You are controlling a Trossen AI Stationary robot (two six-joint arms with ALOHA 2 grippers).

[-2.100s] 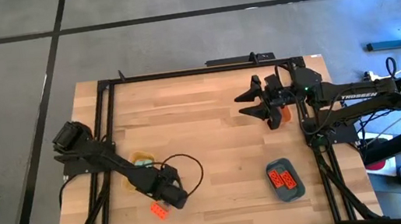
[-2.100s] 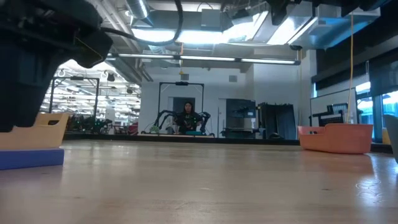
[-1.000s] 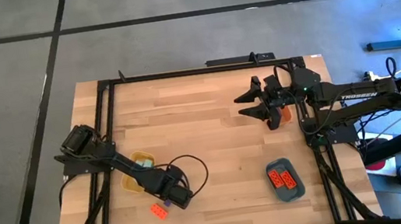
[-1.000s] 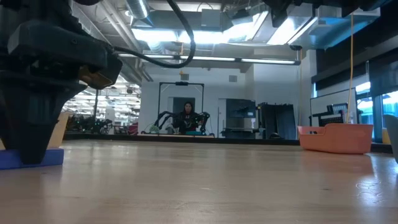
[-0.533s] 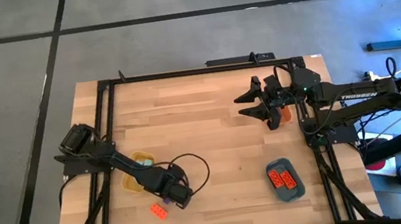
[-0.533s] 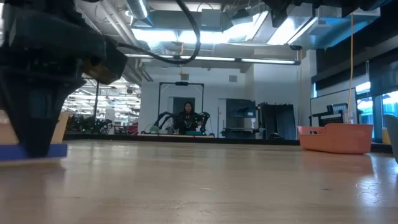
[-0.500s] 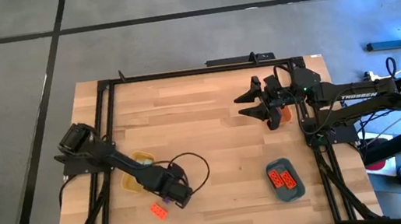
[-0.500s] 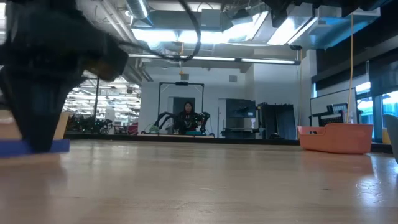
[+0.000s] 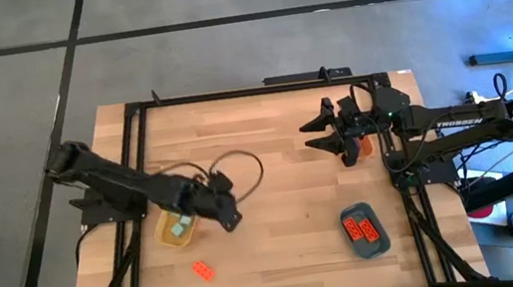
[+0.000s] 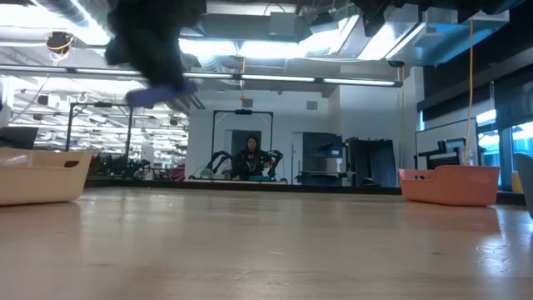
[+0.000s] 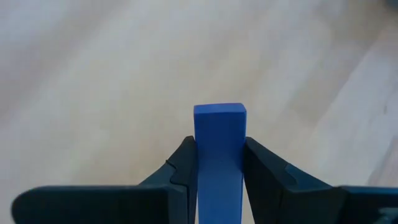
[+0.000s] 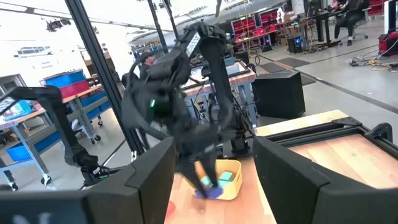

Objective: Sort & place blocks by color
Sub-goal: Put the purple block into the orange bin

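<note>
My left gripper (image 11: 219, 146) is shut on a purple block (image 11: 219, 134) and hangs high over the table, just right of the yellow tray (image 9: 164, 239); in the low view the gripper (image 10: 158, 75) shows at the upper left. Two pale teal blocks lie in that tray. One red-orange block (image 9: 201, 269) lies flat on the wood near the front edge. Two more red-orange blocks (image 9: 360, 229) lie in the dark teal tray (image 9: 378, 245). My right gripper (image 9: 313, 133) waits open at the far right, beside the orange tray (image 9: 366, 146). My left gripper pinches the purple block by its two opposite long sides (image 11: 202, 158) between its two fingers. The block's free end (image 11: 219, 112) sticks out past the fingertips. The block (image 10: 162, 94) hangs under the gripper, lifted well clear of the table.
A black frame (image 9: 229, 93) runs round the wooden table top. The left arm's cable loops over the wood (image 9: 244, 160) behind the gripper. The orange tray (image 10: 450, 185) stands at the right in the low view, the yellow tray (image 10: 42, 177) at the left. A person (image 10: 251, 157) sits far behind.
My left gripper, down on the purple block near the front edge, has taken hold of it and risen, going toward the far edge. The block has left the wood and now hangs high above it. The red-orange block has stayed where it lay.
</note>
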